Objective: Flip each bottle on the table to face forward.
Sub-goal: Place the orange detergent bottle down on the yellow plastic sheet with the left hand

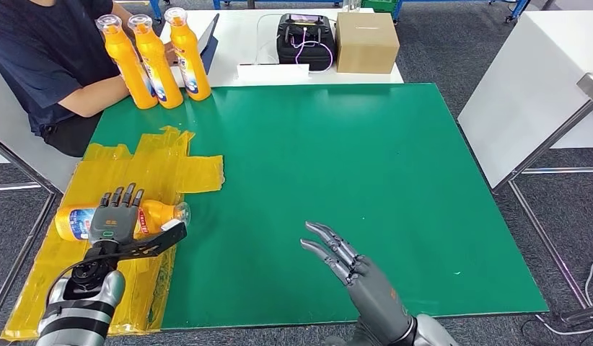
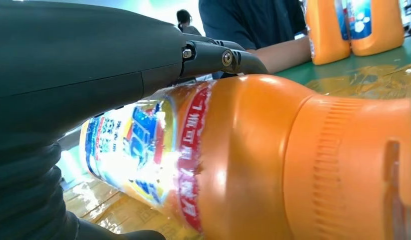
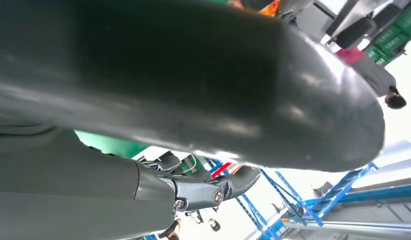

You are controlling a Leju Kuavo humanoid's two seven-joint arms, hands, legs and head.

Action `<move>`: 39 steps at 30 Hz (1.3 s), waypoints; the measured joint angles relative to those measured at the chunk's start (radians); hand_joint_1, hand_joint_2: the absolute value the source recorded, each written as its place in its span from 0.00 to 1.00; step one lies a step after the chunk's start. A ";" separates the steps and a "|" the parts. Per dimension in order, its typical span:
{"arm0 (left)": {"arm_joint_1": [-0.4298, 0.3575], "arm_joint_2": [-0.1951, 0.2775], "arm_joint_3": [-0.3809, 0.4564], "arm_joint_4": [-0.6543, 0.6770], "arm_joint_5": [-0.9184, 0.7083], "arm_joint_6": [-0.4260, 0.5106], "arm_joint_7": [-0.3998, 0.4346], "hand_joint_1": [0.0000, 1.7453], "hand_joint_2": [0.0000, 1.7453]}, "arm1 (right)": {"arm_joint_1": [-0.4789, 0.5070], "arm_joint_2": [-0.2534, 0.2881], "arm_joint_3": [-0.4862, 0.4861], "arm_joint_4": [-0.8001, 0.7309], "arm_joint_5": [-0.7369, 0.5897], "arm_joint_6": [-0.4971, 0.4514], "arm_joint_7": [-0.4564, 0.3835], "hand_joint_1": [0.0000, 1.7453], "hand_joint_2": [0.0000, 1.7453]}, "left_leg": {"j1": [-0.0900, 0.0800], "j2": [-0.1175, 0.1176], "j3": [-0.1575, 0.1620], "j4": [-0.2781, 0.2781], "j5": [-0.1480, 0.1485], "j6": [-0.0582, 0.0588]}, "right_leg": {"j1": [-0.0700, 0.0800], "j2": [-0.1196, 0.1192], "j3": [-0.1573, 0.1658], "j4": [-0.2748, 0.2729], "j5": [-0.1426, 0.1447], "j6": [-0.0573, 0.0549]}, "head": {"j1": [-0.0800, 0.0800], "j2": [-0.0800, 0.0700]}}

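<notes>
The left hand [image 1: 115, 220] lies palm-down across a lying orange bottle [image 1: 155, 214], its dark fingers [image 1: 119, 196] reaching over the far side of the body and its thumb stretched along the near side toward the neck; it is open and does not grip the bottle. In the left wrist view the same bottle [image 2: 253, 160] sits right against the hand [image 2: 83, 85], its blue and red label turned toward the camera. The bottle rests on its side on crumpled yellow plastic sheet [image 1: 164, 169], cap end pointing away from the hand toward the middle of the desk, base end toward the desk's left edge. The sheet spreads under and beyond the hand over the green desk [image 1: 337, 180].

The right hand [image 1: 344, 263] hovers above the bare green surface well apart from the bottle, fingers spread and slightly curved, holding nothing.

Far ahead of the left hand, at the desk's back edge, three orange bottles [image 1: 158, 61] stand upright, touching one another, beside a seated person's forearm [image 1: 95, 97]. Farther back, ahead of the right hand, sit a black case [image 1: 305, 40] and a cardboard box [image 1: 366, 42].
</notes>
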 joint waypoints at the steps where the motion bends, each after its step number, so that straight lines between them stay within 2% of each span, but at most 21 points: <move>1: 0.011 0.001 0.000 -0.014 0.007 0.000 -0.005 0.00 1.00 | 0.000 0.001 0.001 0.002 0.000 0.001 0.000 0.00 0.00 | 0.000 0.000 0.000 0.000 0.000 0.000 | 0.000 0.000 0.000 0.000 0.000 0.000 | 0.000 0.000; 3: 0.033 0.002 0.000 -0.045 0.017 -0.001 -0.012 0.00 1.00 | -0.001 0.002 0.002 0.006 0.000 0.002 0.000 0.00 0.00 | 0.000 -0.001 0.000 0.000 0.000 0.000 | 0.000 0.000 0.000 0.000 0.000 0.000 | 0.000 0.000; 7: 0.056 0.004 0.000 -0.085 0.023 -0.001 -0.017 0.00 0.00 | -0.001 0.003 0.004 0.008 0.000 0.002 0.000 0.00 0.00 | 0.000 -0.002 -0.001 0.000 0.000 0.000 | 0.000 0.000 0.000 0.000 0.000 0.000 | 0.000 0.000; 10: 0.081 0.003 0.000 -0.121 0.099 0.025 -0.060 0.00 0.00 | 0.006 0.008 0.004 0.010 0.002 -0.006 -0.003 0.00 0.00 | 0.000 -0.001 -0.001 0.000 0.000 0.000 | 0.000 0.000 0.000 0.000 0.000 0.000 | 0.000 0.000; 12: 0.136 -0.021 0.006 -0.204 0.285 0.052 -0.152 0.00 0.00 | 0.030 0.021 0.002 0.010 0.004 -0.037 -0.006 0.00 0.00 | 0.000 -0.001 -0.001 0.000 0.000 0.000 | 0.000 0.000 -0.001 0.000 0.000 0.000 | 0.000 0.000; 14: 0.224 -0.076 0.018 -0.342 0.549 0.044 -0.268 0.00 0.00 | 0.068 0.043 0.001 0.010 0.016 -0.105 -0.008 0.00 0.00 | -0.001 -0.001 -0.002 0.000 -0.001 0.000 | -0.002 0.000 -0.002 0.000 -0.001 0.000 | 0.000 0.000; 17: 0.388 -0.182 0.020 -0.586 0.937 -0.061 -0.407 0.00 0.00 | 0.115 0.074 0.008 0.007 0.019 -0.188 -0.011 0.00 0.00 | -0.002 0.001 -0.005 0.000 -0.003 0.001 | -0.003 0.002 -0.005 0.000 -0.001 0.000 | 0.000 0.000; 20: 0.533 -0.256 0.004 -0.788 1.155 -0.173 -0.509 0.00 0.00 | 0.136 0.091 0.023 0.013 -0.003 -0.199 -0.010 0.00 0.00 | -0.003 0.002 -0.005 0.000 -0.004 0.002 | -0.004 0.003 -0.007 -0.001 -0.003 0.002 | 0.000 0.000; 22: 0.598 -0.288 -0.005 -0.876 1.185 -0.197 -0.541 0.00 0.00 | 0.139 0.099 0.030 0.021 -0.007 -0.204 -0.012 0.00 0.00 | -0.003 0.000 -0.004 0.000 -0.005 0.002 | -0.004 0.002 -0.011 -0.001 -0.004 0.002 | 0.000 0.000; 25: 0.646 -0.316 -0.010 -0.948 1.190 -0.207 -0.552 0.00 0.00 | 0.140 0.106 0.035 0.029 -0.010 -0.211 -0.017 0.00 0.00 | -0.003 -0.002 -0.003 0.000 -0.005 0.002 | -0.003 0.000 -0.013 -0.001 -0.005 0.001 | 0.000 0.000; 34: 0.679 -0.344 -0.010 -1.016 1.213 -0.236 -0.567 0.00 0.00 | 0.142 0.115 0.039 0.040 -0.027 -0.208 -0.026 0.00 0.00 | -0.002 -0.002 0.000 0.000 -0.002 0.001 | -0.003 0.000 -0.001 0.000 -0.004 0.001 | 0.000 0.000; 39: 0.732 -0.356 -0.065 -1.037 1.255 -0.315 -0.651 0.00 0.00 | 0.138 0.143 0.041 0.067 -0.098 -0.175 -0.066 0.00 0.00 | -0.002 -0.002 -0.001 0.000 -0.002 0.002 | -0.003 0.000 -0.001 0.000 -0.004 0.001 | 0.000 0.000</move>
